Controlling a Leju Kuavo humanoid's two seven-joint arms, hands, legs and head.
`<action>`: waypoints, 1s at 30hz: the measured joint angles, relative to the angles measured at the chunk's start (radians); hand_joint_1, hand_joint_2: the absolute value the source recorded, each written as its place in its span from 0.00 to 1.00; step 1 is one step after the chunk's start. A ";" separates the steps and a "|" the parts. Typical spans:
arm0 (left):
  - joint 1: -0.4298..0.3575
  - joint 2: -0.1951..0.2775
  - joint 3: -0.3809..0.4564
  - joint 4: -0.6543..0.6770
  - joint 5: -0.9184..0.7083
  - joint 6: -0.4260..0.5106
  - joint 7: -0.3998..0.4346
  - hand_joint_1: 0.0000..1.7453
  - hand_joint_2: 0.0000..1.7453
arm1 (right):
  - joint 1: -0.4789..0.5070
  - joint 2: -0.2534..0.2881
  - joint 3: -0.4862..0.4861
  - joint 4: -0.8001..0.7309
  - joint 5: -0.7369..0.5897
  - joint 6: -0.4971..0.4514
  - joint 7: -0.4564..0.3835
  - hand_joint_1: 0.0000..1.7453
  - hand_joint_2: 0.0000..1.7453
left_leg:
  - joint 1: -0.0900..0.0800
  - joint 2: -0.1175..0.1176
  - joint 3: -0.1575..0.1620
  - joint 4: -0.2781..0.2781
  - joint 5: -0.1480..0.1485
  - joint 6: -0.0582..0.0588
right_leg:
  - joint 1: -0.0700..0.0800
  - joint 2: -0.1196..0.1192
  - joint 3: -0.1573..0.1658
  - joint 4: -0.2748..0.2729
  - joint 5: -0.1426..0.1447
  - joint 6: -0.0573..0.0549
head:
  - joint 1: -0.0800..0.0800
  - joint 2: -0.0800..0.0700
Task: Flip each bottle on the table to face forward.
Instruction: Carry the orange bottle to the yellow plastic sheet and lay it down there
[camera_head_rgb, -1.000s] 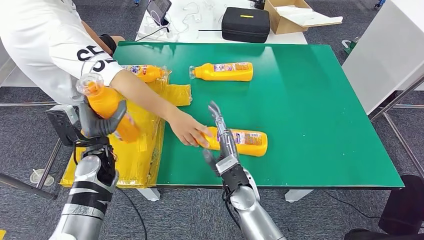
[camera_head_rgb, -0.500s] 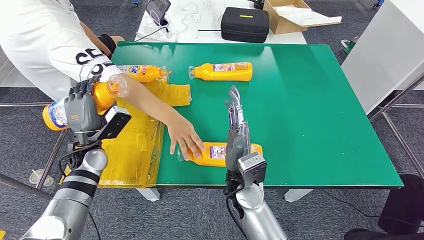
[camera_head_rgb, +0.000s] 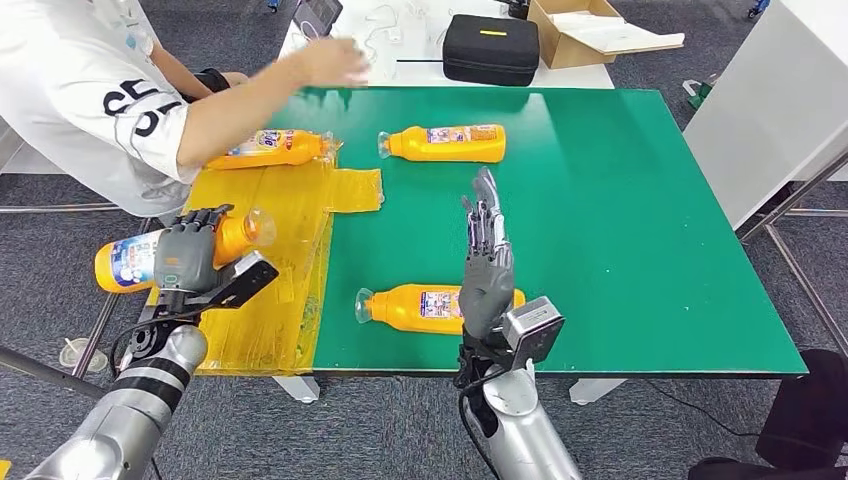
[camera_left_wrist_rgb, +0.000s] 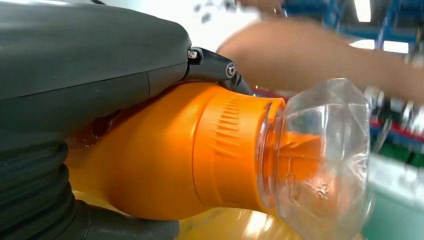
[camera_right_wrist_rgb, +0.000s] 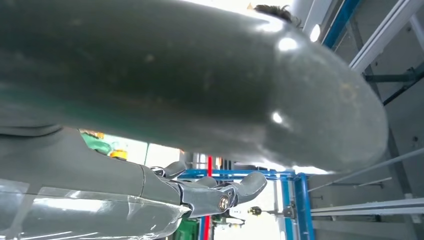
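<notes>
My left hand (camera_head_rgb: 185, 258) grips an orange bottle (camera_head_rgb: 130, 258) with a clear cap, held on its side to the left of the green table (camera_head_rgb: 640, 220); the left wrist view shows the bottle (camera_left_wrist_rgb: 200, 150) close up in my left hand (camera_left_wrist_rgb: 75, 75). My right hand (camera_head_rgb: 487, 262) stands upright with straight fingers over the table's front edge, holding nothing, just in front of a lying orange bottle (camera_head_rgb: 415, 306). Another orange bottle (camera_head_rgb: 445, 142) lies at the table's back. A third (camera_head_rgb: 265, 148) lies on yellow plastic wrap (camera_head_rgb: 270, 260). My right hand (camera_right_wrist_rgb: 210, 192) has its fingers extended.
A person in a white shirt (camera_head_rgb: 75, 90) leans in at the left, an arm (camera_head_rgb: 260, 90) raised over the table's back left corner. Behind the table stand a black case (camera_head_rgb: 490, 48) and a cardboard box (camera_head_rgb: 580, 30). A white cabinet (camera_head_rgb: 775, 100) is at right.
The person's hand left the front bottle and lifted to the back. My left hand lowered its bottle, now on its side. My right hand rose a little, still upright.
</notes>
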 joint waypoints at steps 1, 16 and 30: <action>0.001 0.002 -0.004 0.011 -0.008 -0.010 0.000 1.00 1.00 | 0.000 0.000 -0.002 0.000 -0.005 0.005 0.002 0.00 0.00 | 0.000 0.000 0.000 0.000 0.000 0.000 | 0.000 0.000 0.000 0.000 0.000 0.000 | 0.000 0.000; 0.004 0.001 -0.101 0.107 -0.070 -0.238 -0.038 1.00 1.00 | -0.012 0.004 -0.011 0.027 -0.039 0.040 0.031 0.00 0.00 | 0.000 0.000 0.000 0.000 0.000 0.000 | 0.000 0.000 0.000 0.000 0.000 0.000 | 0.000 0.000; -0.026 0.005 -0.152 0.127 -0.071 -0.388 -0.053 0.24 1.00 | -0.026 0.020 -0.015 0.080 -0.043 0.056 0.043 0.00 0.00 | 0.000 -0.002 0.001 0.000 0.000 0.000 | 0.000 -0.001 0.003 0.000 0.000 0.000 | 0.000 0.000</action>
